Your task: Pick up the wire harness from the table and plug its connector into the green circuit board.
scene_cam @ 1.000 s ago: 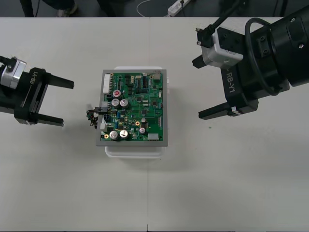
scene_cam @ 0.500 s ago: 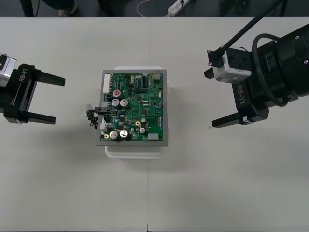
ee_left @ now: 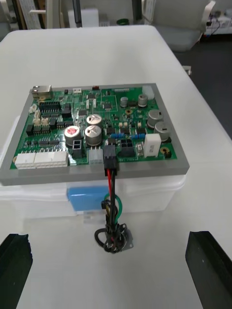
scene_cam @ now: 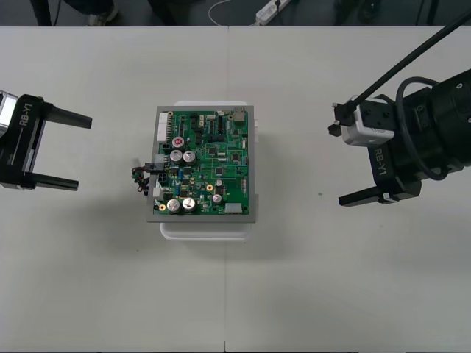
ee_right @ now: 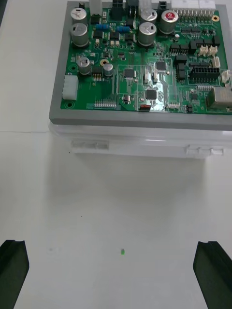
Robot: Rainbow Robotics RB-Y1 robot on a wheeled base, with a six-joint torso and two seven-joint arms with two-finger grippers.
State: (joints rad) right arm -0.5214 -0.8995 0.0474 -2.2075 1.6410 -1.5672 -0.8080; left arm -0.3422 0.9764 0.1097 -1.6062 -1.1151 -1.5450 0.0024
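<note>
Trailing leftward off board [scene_cam: 213, 158], plugged harness [scene_cam: 143, 176]

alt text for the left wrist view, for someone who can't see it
The wire harness has its black plug in the edge of the green circuit board on its white base; its wires hang down to the round socket on the table. The left end effector is open, apart from it.
</note>
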